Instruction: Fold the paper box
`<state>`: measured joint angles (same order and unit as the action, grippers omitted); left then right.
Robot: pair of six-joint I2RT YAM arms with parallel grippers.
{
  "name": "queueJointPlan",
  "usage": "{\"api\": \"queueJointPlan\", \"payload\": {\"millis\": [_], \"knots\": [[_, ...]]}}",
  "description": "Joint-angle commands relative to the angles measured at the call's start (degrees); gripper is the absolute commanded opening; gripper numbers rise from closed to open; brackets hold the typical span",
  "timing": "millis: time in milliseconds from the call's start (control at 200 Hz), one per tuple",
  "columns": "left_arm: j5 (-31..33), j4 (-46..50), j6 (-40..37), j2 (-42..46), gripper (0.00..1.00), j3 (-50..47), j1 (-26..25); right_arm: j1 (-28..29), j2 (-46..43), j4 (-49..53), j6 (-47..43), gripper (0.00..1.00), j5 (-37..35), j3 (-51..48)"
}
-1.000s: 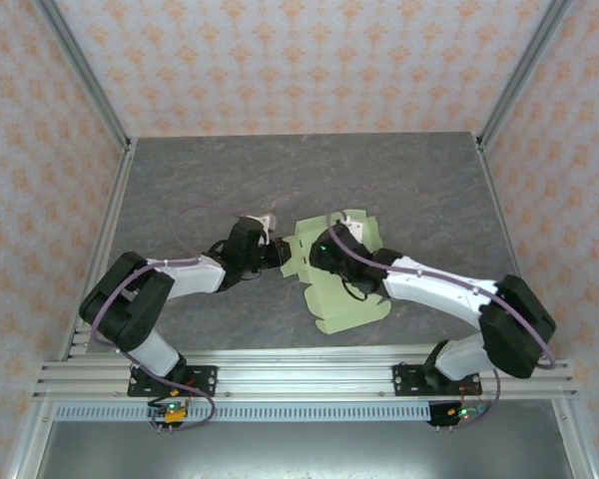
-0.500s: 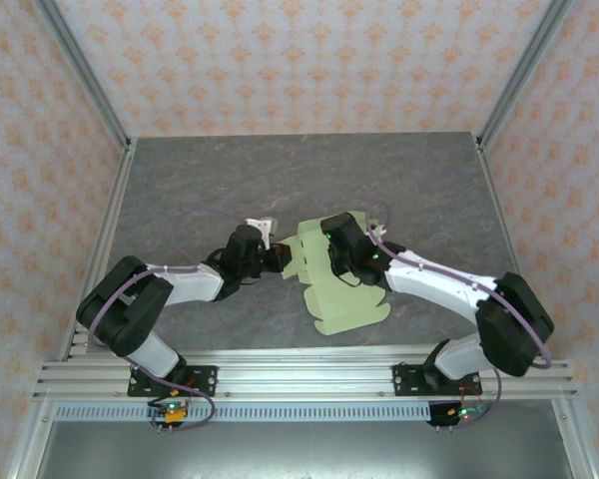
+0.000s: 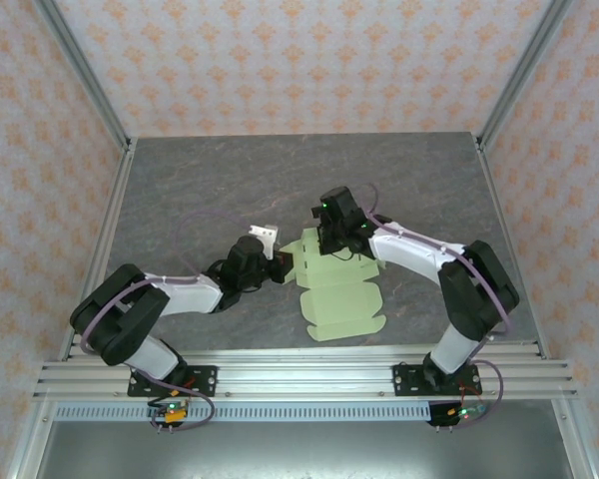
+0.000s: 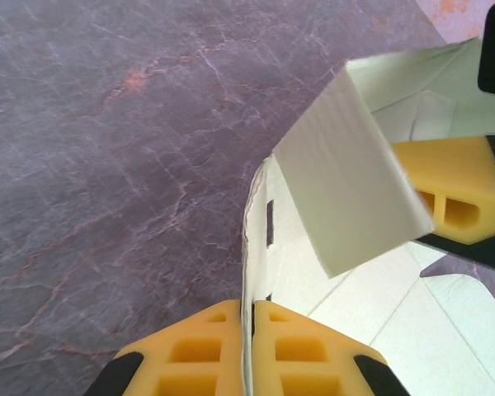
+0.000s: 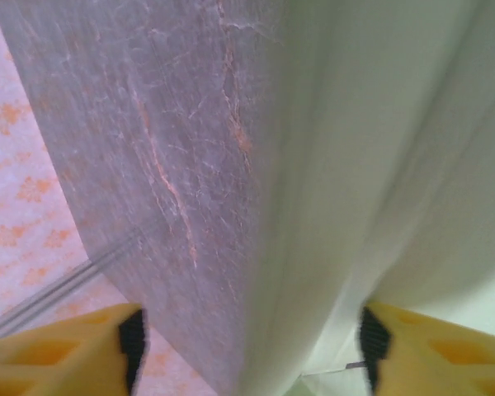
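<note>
The paper box is a pale yellow-green die-cut sheet, mostly flat on the grey table just right of centre. My left gripper is shut on its upright left edge; the card runs straight between the pressed yellow fingers. My right gripper stands at the sheet's far end, open wide. A raised flap hangs between its fingers, blurred and very close. From the left wrist view that flap stands tilted up, with a right finger behind it.
The dark grey marbled table stretches bare behind and left of the sheet. Aluminium rails run along the near edge by the arm bases. Metal posts and patterned walls close in the sides and back.
My right gripper has drawn back from over the sheet's middle to its far end, and the far flap has come up. My left gripper kept its hold and shifted slightly nearer.
</note>
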<state>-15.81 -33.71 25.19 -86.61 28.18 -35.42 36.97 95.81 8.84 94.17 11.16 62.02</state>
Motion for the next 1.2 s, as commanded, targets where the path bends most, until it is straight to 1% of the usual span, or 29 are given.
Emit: {"api": "queueJointPlan", "payload": {"millis": [0,25,115,160,235,295,315,345,405,506,576,671,736,841,891,921,971,1121,1196], "knots": [[5.42,-2.63,-2.13,2.59,0.0,-1.77,-0.18,0.14,1.01,2.19,-0.8,0.55,1.29,1.35],[6.03,-2.5,-2.12,2.97,0.0,-2.05,-0.13,0.12,0.92,2.28,-1.17,0.5,1.15,1.27],[7.19,-2.51,-1.91,3.86,0.0,-2.78,-0.18,0.21,0.29,3.47,-1.91,0.37,0.1,1.33],[7.73,-2.49,-1.86,4.25,0.0,-3.0,-0.17,0.3,-0.14,3.86,-1.7,0.27,-0.53,0.89],[8.01,-2.26,-1.32,4.84,0.0,-3.21,-0.18,0.32,-0.91,2.49,-1.8,0.18,-0.76,-0.08],[8.0,-1.65,-1.11,5.26,0.06,-3.15,-0.15,0.49,-1.46,1.5,-2.36,0.12,-1.04,-0.64],[7.77,-1.28,-1.05,5.45,0.09,-3.14,-0.1,0.47,-1.6,1.04,-2.88,0.1,-1.19,-0.79],[7.49,-0.8,-0.96,5.64,0.16,-3.05,-0.18,0.47,-1.84,0.28,-3.61,0.08,-1.42,-1.05],[6.28,0.66,-1.19,6.2,0.32,-3.14,-0.18,0.47,-2.35,-1.97,-6.0,0.07,-1.79,-1.93],[4.43,2.9,-1.86,8.84,0.48,-4.36,-0.18,0.32,-2.82,-11.89,-12.76,0.06,-1.18,-5.32],[3.59,4.47,-2.2,11.94,0.54,-5.79,-0.17,-0.25,-2.86,-19.61,-17.05,0.05,0.91,-7.97],[2.91,6.57,-3.47,17.73,0.59,-8.38,-0.14,-0.85,-2.91,-24.79,-21.92,0.05,3.85,-9.85],[4.81,9.64,-4.35,22.46,0.62,-9.95,-0.16,-1.02,-2.6,-26.79,-24.82,0.05,5.89,-10.33],[11.81,12.37,-4.64,30.29,0.67,-13.95,-0.04,-2.33,-1.37,-29.33,-27.47,0.05,12.31,-10.46],[16.12,12.57,-4.04,33.03,0.77,-15.94,-0.09,-2.88,-0.82,-30.86,-28.03,0.05,14.93,-11.01],[17.62,12.0,-4.55,33.75,0.78,-16.89,-0.02,-3.21,-0.56,-31.69,-28.37,0.05,16.29,-11.33],[17.88,9.96,-7.13,33.77,0.78,-17.95,0.01,-3.69,-0.25,-33.11,-28.81,0.05,18.26,-11.8],[12.98,9.02,-13.78,28.36,0.76,-14.7,0.02,-3.9,-0.44,-36.79,-30.53,0.05,22.39,-13.74],[12.42,7.63,-15.09,25.93,0.76,-13.07,0.0,-4.02,-0.18,-39.5,-31.3,0.05,23.75,-15.22]]}}
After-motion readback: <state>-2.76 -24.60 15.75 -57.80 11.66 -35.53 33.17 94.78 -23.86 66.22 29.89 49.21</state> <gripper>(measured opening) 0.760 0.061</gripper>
